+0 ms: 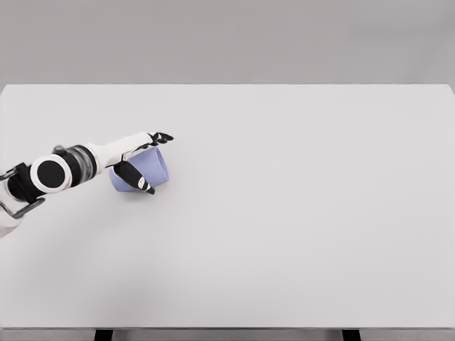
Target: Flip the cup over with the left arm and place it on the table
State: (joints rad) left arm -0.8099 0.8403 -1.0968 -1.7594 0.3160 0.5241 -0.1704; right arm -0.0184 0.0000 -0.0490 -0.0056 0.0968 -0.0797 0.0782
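A pale blue cup point(146, 169) lies tilted on its side over the left part of the white table point(284, 213). My left hand point(151, 162) is open around it: the black-tipped fingers point(162, 137) reach over its far side and the thumb point(140, 182) reaches over its near side. The white left arm point(64, 170) comes in from the left edge. Whether the cup touches the table or hangs just above it cannot be told. The right arm is out of view.
The table's near edge point(227, 328) runs along the bottom of the view, with dark legs under it. A plain grey wall point(227, 35) stands behind the far edge.
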